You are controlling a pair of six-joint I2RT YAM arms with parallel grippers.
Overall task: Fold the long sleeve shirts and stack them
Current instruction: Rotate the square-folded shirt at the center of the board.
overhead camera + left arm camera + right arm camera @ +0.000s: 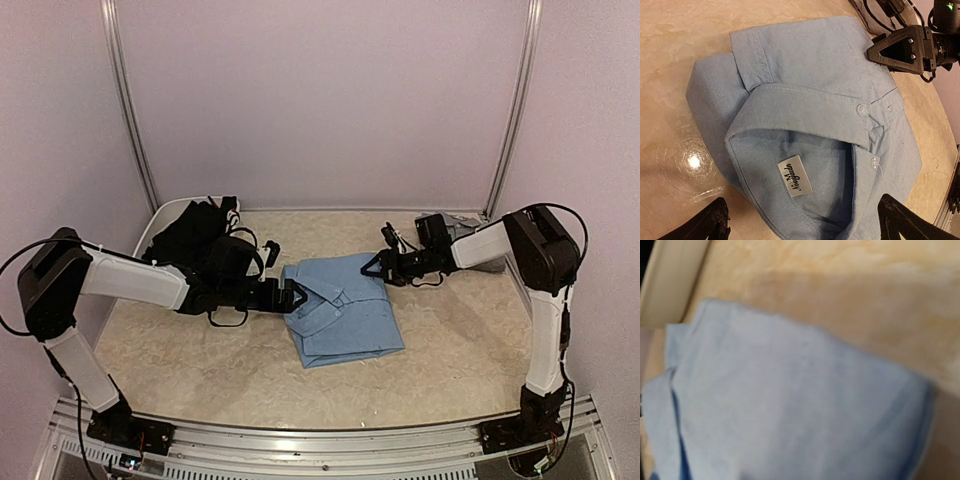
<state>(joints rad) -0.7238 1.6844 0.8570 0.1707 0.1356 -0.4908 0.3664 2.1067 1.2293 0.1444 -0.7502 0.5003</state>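
The folded light blue cloth shirt (345, 310) lies in the middle of the beige desk (200, 350). The left gripper (296, 297) is at its collar (810, 107), jaws wide open. The right gripper (377, 266) is at its upper right edge; I cannot tell how its jaws stand.

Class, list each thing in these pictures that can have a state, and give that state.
light blue shirt: folded, lying flat
black shirt: unfolded heap, far left
grey shirt: bunched, far right, partly hidden
left tool: open, at the blue collar
right tool: at the blue shirt's far edge, opening unclear
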